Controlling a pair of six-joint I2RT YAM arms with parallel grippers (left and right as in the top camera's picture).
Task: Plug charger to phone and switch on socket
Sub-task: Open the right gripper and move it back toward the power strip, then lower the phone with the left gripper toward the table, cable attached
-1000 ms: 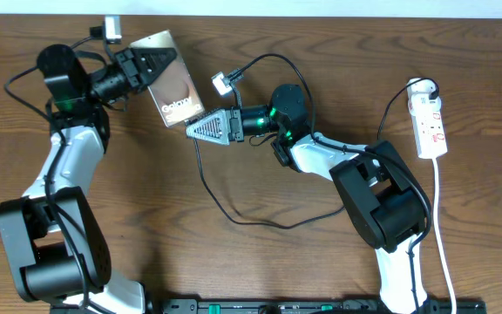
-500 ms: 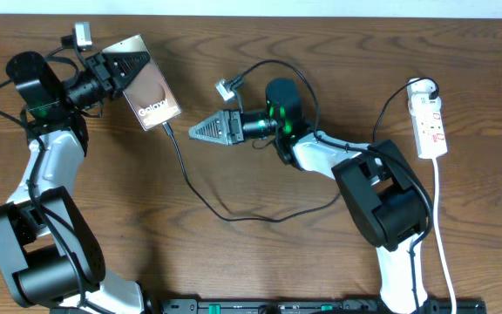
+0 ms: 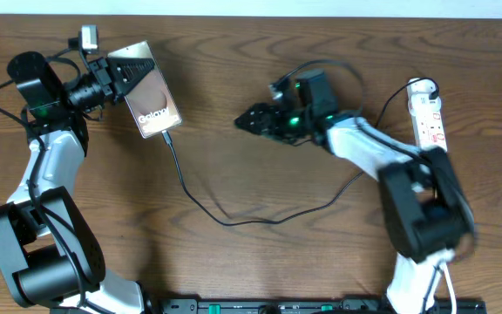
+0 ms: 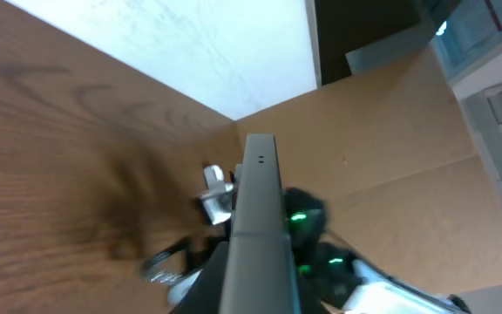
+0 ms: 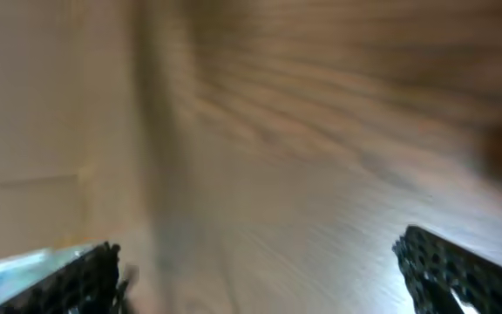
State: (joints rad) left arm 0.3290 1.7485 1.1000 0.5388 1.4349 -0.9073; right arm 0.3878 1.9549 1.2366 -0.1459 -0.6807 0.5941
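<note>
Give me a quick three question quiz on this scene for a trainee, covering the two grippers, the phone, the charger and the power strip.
1. True or false: the right gripper holds the charger.
2. The left gripper is shut on: A the phone; B the charger; C nothing.
3. Which arm is nearer the socket?
Key: 1 false, its jaws stand open and empty. 2 A. 3 the right arm.
</note>
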